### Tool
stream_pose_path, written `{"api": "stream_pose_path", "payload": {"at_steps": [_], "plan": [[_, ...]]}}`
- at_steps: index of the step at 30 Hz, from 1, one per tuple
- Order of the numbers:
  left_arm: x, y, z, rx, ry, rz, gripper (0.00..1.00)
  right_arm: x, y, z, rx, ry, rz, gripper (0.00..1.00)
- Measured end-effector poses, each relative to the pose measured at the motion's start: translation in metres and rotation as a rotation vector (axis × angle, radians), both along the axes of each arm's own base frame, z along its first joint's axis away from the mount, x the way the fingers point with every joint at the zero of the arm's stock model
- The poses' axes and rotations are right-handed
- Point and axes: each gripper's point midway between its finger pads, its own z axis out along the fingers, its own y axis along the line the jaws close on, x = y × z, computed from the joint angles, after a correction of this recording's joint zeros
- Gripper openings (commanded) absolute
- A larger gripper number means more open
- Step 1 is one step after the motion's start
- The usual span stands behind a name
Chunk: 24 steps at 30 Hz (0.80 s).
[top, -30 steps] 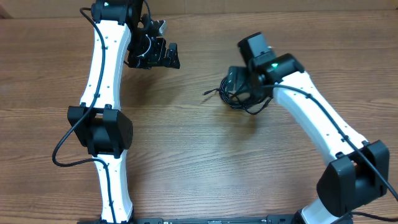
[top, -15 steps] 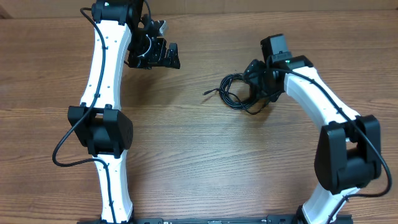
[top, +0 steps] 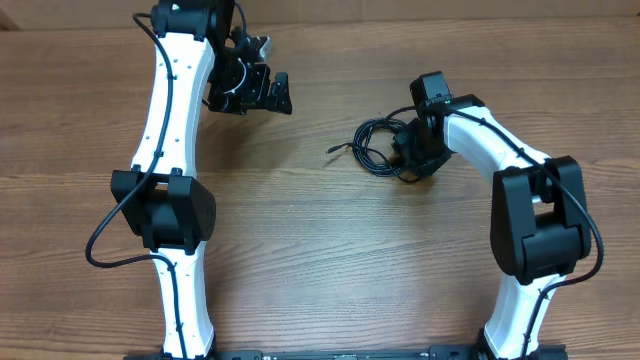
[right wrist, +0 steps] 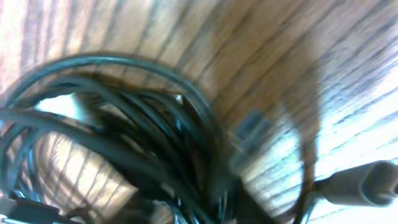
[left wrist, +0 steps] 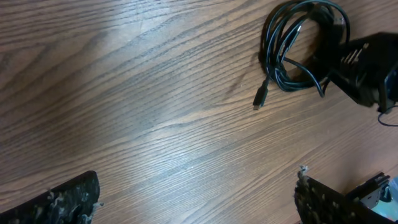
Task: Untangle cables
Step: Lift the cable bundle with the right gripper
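Note:
The cables lie as a small black coil right of the table's middle, with one plug tip sticking out to the left. My right gripper is down on the coil's right side. In the blurred right wrist view the cables fill the frame and run in between the jaws of the right gripper, which close on them. My left gripper hovers open at the back left, well away from the coil. The left wrist view shows the cables far ahead of the left gripper, which holds nothing.
Both white arms with their thicker black cords reach in from the front edge, the left arm and the right arm. Bare wood table surrounds the coil.
My right gripper moved down and slightly to the front onto the coil's right side, and its jaws went from wide open to partly closed around the strands. The left arm barely moved.

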Motion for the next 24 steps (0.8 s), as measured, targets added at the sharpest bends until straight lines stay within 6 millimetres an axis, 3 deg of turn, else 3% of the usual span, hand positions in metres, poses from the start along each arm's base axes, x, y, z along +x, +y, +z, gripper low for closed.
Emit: {"api": "stream_pose_path", "payload": {"at_steps": [6,10,13,16,22,24], "plan": [[-0.004,0.0,0.0,0.002,0.017,0.0,1.0,0.013,0.008,0.0,0.046,-0.04,-0.051,0.04],[-0.005,0.001,-0.001,0.007,0.023,-0.001,1.0,0.032,0.024,0.01,0.115,-0.137,0.073,0.04],[-0.005,0.002,-0.001,0.009,0.02,-0.003,1.0,0.031,0.031,0.024,0.137,-0.168,0.174,0.04],[-0.004,0.002,-0.001,0.01,0.017,-0.003,1.0,0.031,0.034,0.06,0.143,-0.246,0.267,0.04],[0.001,0.001,0.0,0.007,-0.006,-0.003,1.0,0.026,0.036,0.18,0.112,-0.528,0.441,0.04],[0.003,0.001,0.0,0.006,-0.014,-0.003,1.0,0.018,0.036,0.209,0.09,-0.603,0.508,0.04]]}}
